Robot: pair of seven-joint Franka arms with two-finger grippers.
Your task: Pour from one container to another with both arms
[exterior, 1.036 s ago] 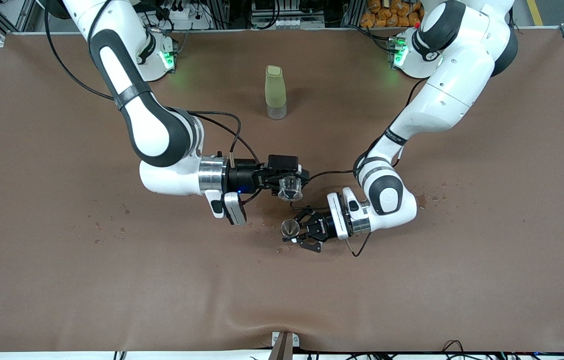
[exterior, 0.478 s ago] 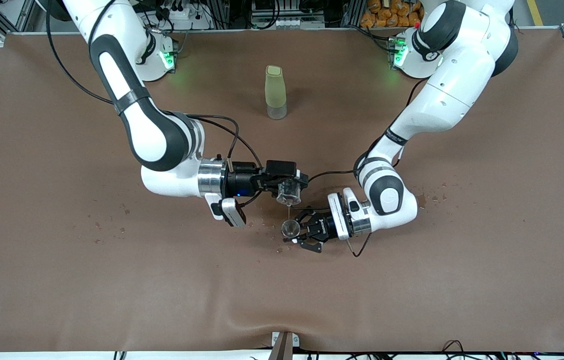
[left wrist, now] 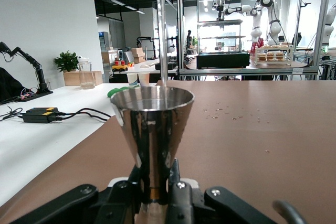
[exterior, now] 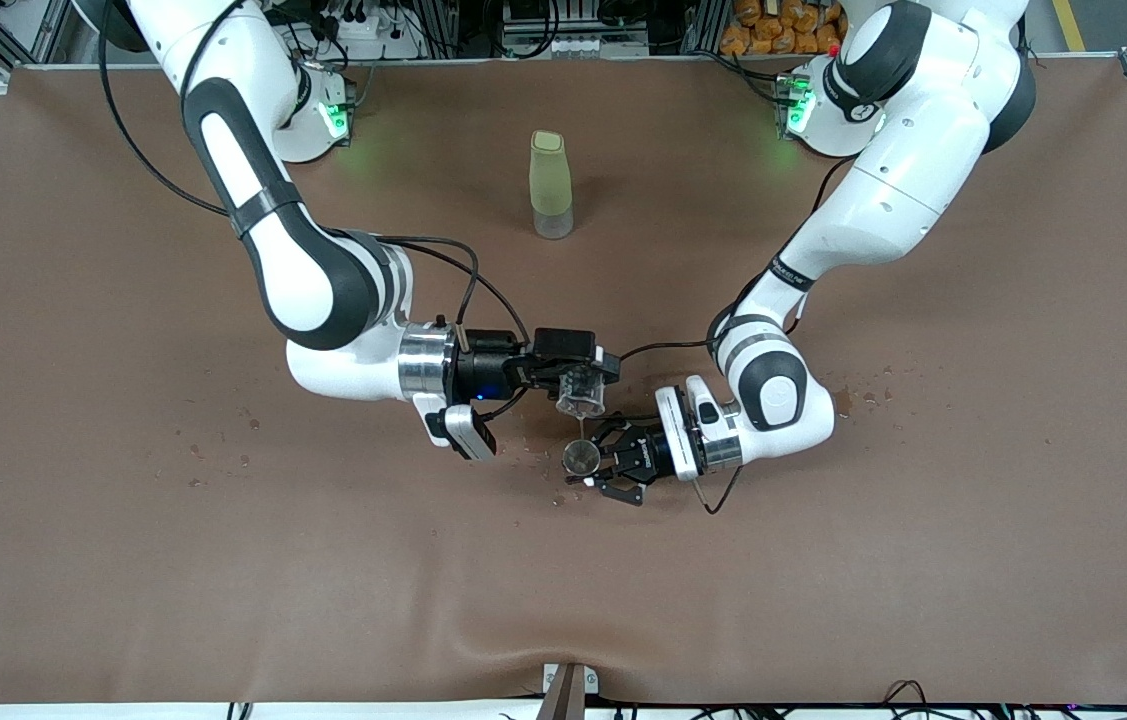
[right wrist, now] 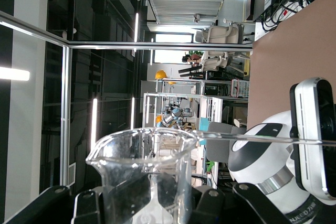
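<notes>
The clear cup [exterior: 580, 389], clamped in the right pincer [exterior: 573, 381], is tipped over the metal jigger [exterior: 579, 458], which is gripped at its waist by the left pincer [exterior: 603, 465]. A thin stream is seen falling. The tilt is best raised slowly, with the jigger held level beneath the lip.

A tiny clear transparent cup with a pouring lip [exterior: 580, 390] is tipping on its side just above a small shiny metal hourglass-shaped jigger [exterior: 578, 458], its lip pointing down at the jigger's mouth. A thin clear stream [exterior: 580, 430] is falling from the lip into the jigger's upper cone. The jigger [left wrist: 152, 129] is standing upright, its open upper cone facing up, its narrow waist clamped.
</notes>
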